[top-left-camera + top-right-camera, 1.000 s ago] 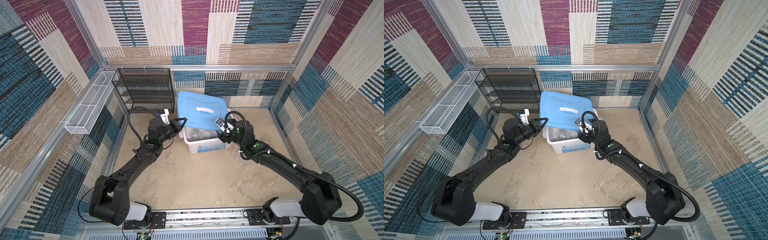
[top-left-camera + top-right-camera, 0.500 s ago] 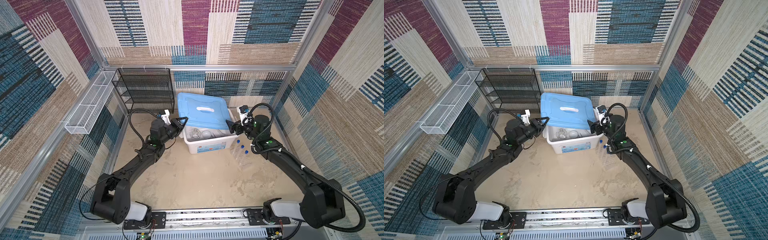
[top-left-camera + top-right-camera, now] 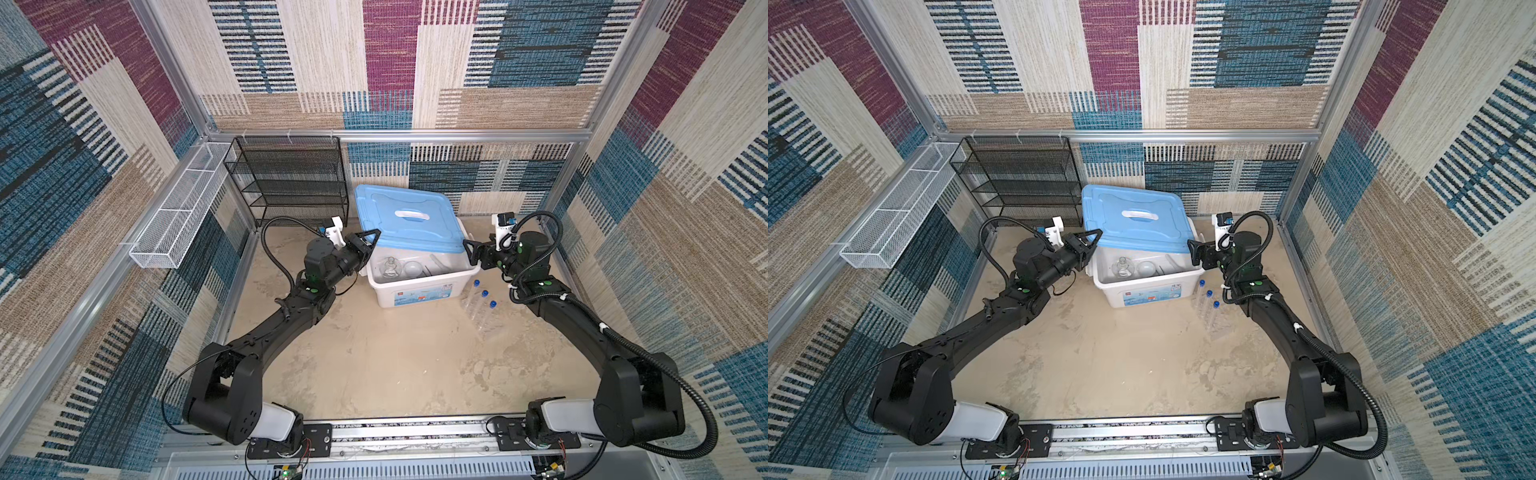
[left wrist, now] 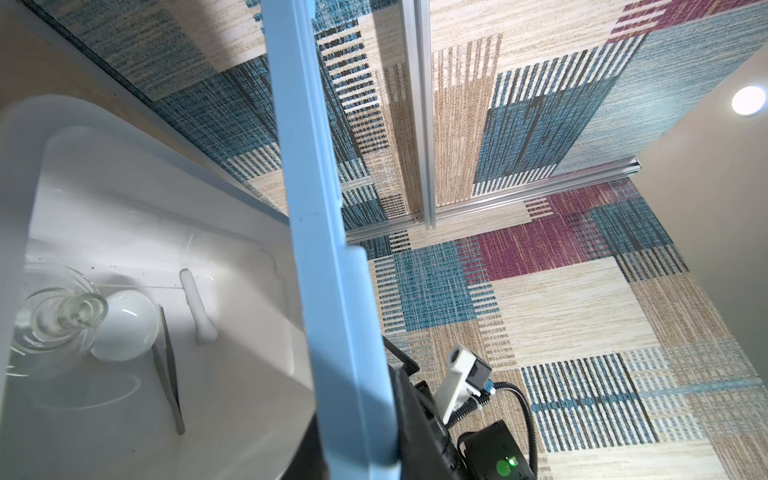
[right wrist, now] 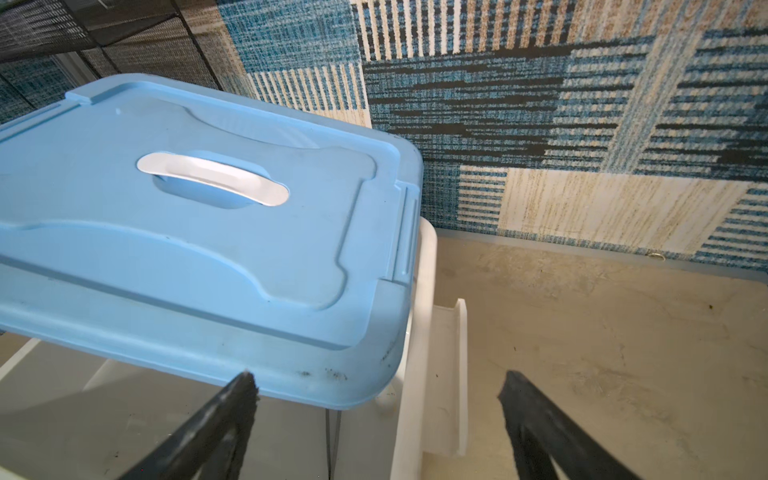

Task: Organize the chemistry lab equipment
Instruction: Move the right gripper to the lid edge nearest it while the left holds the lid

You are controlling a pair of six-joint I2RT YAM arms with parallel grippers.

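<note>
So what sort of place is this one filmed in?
Probably a purpose-built robot test cell, not a real lab: aluminium frame lined with patterned woven panels, left arm and right arm mounted on a front rail, a bin and wire rack as props.

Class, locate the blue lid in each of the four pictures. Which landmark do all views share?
In a top view: blue lid just right of centre, tilted above the white bin.
In a top view: blue lid just left of centre.
Left wrist: edge-on band crossing the picture.
Right wrist: fills much of the picture.
Shared landmark: the white bin beneath it.
</note>
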